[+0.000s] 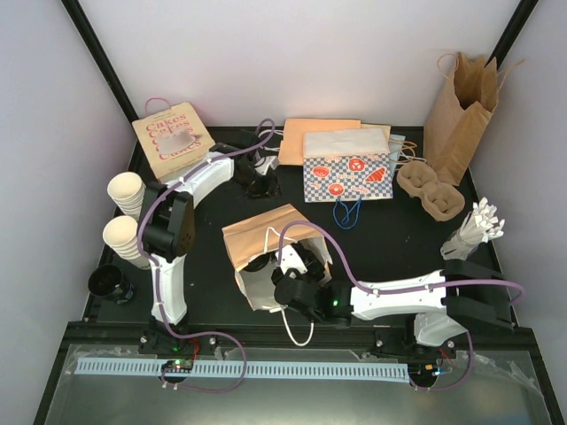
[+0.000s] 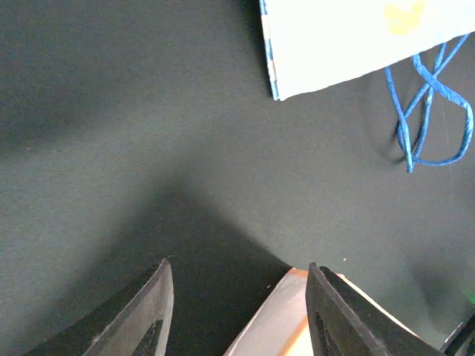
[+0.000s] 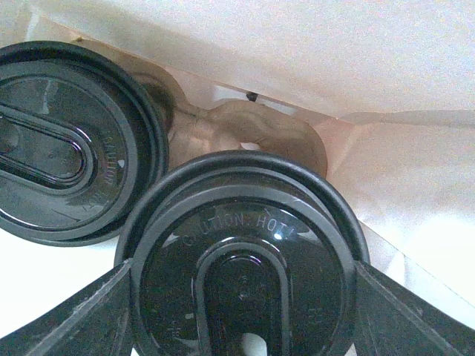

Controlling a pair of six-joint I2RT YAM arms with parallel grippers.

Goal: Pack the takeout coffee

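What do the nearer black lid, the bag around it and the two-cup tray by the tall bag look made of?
Near lid: glossy black plastic, judging by highlights and moulded lettering. Bag: creased matte paper, brown outside, pale inside. Tray: rough grey-brown moulded pulp, probably cardboard fibre.

Between the right gripper's fingers, the takeout coffee shows only its black lid. The cup body is hidden beneath, and the lid's near part is cut off. A second lid beyond the fingers runs off the frame. From above, the brown bag hides the fingertips.
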